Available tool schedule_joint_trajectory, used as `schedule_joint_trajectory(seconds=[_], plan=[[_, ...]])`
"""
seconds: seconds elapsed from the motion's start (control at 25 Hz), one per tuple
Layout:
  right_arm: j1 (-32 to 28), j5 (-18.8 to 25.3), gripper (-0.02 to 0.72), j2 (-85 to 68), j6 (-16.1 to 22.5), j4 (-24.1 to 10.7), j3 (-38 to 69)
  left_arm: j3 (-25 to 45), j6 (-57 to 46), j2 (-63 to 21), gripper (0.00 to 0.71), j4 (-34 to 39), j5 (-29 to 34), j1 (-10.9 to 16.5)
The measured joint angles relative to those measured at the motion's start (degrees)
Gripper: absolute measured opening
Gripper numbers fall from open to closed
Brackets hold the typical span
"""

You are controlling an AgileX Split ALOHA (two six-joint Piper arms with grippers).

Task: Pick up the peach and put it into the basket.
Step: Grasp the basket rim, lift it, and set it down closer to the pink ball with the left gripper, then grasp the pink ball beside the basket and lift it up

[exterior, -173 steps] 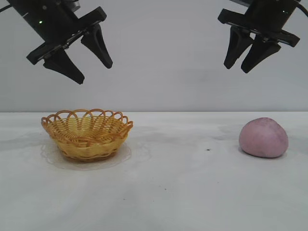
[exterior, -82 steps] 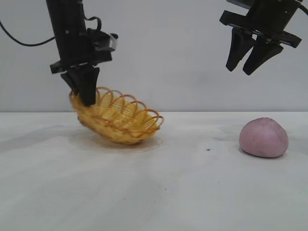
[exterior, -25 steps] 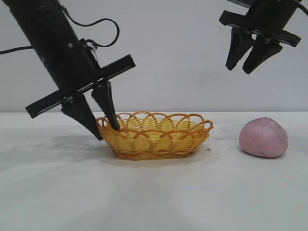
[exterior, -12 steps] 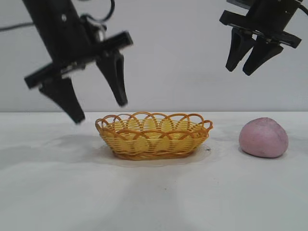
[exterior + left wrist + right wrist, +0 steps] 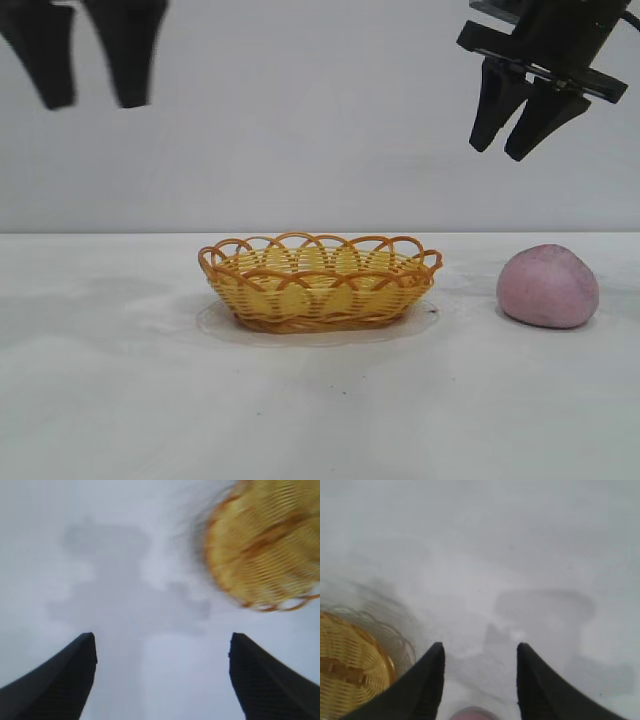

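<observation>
The dusty pink rounded peach (image 5: 547,286) sits on the white surface (image 5: 320,400), right of the yellow woven wicker basket (image 5: 320,285). Above it, the right pincer (image 5: 522,125) hangs released. A descent off-centre could roll the peach away. The left pincer (image 5: 85,75) hangs released, high up.

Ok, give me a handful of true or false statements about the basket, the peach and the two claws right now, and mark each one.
1. The peach lies inside the basket. False: it sits on the table beside the basket, apart from it.
2. The basket stands upright on the table. True.
3. The right claw is shut on the peach. False: it hangs open, high above the peach, holding nothing.
4. The left claw is open and raised well above the table, off to the side of the basket. True.
5. The basket holds a second fruit. False: nothing shows inside it.
</observation>
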Motion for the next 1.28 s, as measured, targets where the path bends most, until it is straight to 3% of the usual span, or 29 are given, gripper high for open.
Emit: schedule_joint_trajectory(seconds=[0.08, 0.24, 0.52, 0.64, 0.96, 1.28], plan=[[0.0, 0.1, 0.282, 0.0, 0.0, 0.0, 0.0, 0.0, -1.6, 0.0, 0.49, 3.2, 1.6, 1.3], [0.0, 0.1, 0.282, 0.0, 0.0, 0.0, 0.0, 0.0, -1.6, 0.0, 0.49, 2.6, 3.7, 6.4], [0.0, 0.1, 0.282, 0.0, 0.0, 0.0, 0.0, 0.0, 4.7, -0.1, 0.49, -7.8, 7.3, 17.8], [0.0, 0.1, 0.282, 0.0, 0.0, 0.0, 0.0, 0.2, 6.7, -1.4, 0.49, -12.7, 7.3, 21.0], [0.0, 0.2, 0.282, 0.0, 0.0, 0.0, 0.0, 7.6, 8.1, -17.3, 0.49, -16.1, 7.4, 22.2], [0.0, 0.4, 0.282, 0.0, 0.0, 0.0, 0.0, 25.0, 7.4, -43.3, 0.49, -16.4, 4.6, 22.2]])
